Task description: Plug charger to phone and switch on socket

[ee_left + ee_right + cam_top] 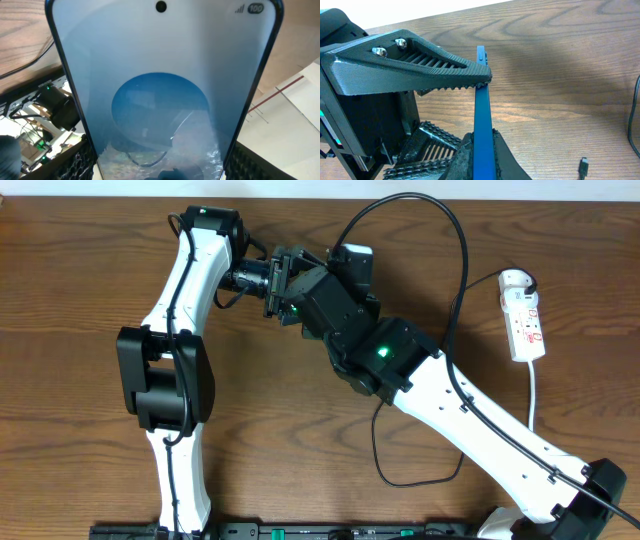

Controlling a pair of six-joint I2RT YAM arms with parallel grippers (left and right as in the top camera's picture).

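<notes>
Phone (160,60) is up off the table (80,300), near the upper middle of the overhead frame. It is caught between both my grippers and mostly hidden under them there. My left gripper (283,280) has its fingers (420,57) spread wide across the phone's width, and the toothed tip of the upper one touches the phone's edge. My right gripper (484,155) is clamped tight on the thin body at the bottom of the right wrist frame, with a dark finger on either side.

In the left wrist frame the light blue screen faces my camera and fills the picture. Its long axis runs up and down, with the camera-hole end at the top edge and a darker blue circle in the middle. In the right wrist frame I see it edge-on, a narrow blue strip rising almost straight up from the bottom edge.

My charger cable (463,250) loops black across the upper right middle of the overhead frame. Its small plug tip (583,166) lies on the wood at the lower right of the right wrist frame, apart from the phone.

At the right edge of the overhead frame lies the socket strip (527,320), well apart from the phone. A rounded white plug (513,280) sits in its upper end and a white cord (533,395) trails downward.
</notes>
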